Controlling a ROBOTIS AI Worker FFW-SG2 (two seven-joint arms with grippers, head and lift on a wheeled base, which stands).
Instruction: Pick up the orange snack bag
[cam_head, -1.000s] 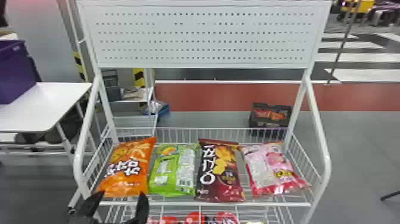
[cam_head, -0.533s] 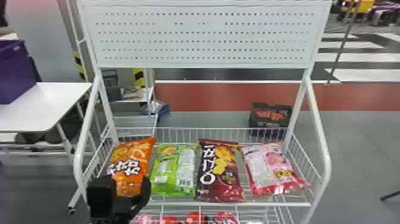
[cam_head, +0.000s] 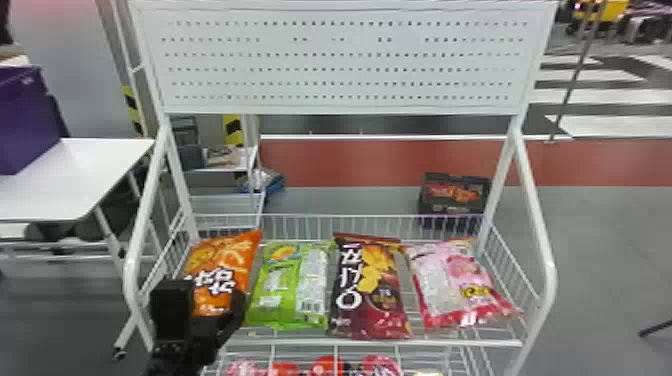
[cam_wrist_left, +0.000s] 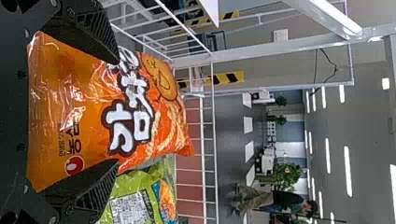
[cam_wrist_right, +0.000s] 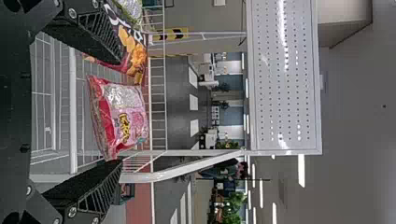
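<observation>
The orange snack bag (cam_head: 222, 270) lies at the left end of the wire shelf, leaning back. My left gripper (cam_head: 217, 305) is over its near lower part. In the left wrist view the orange bag (cam_wrist_left: 93, 107) lies between the spread fingers of my left gripper (cam_wrist_left: 117, 111), reaching back toward the palm. One finger is at each side of the bag; whether they press on it I cannot tell. My right gripper (cam_wrist_right: 121, 112) stands open, with nothing between its fingertips and the pink bag (cam_wrist_right: 121, 116) beyond them.
Close beside the orange bag lies a green bag (cam_head: 290, 285), then a dark red bag (cam_head: 370, 290) and a pink bag (cam_head: 457, 282). White posts flank the shelf (cam_head: 425, 343), and a perforated panel (cam_head: 345, 60) rises above. Red packages (cam_head: 327, 367) sit on a lower level.
My left gripper has risen from the bottom edge and moved forward over the orange bag's lower part. The bags on the shelf look unmoved.
</observation>
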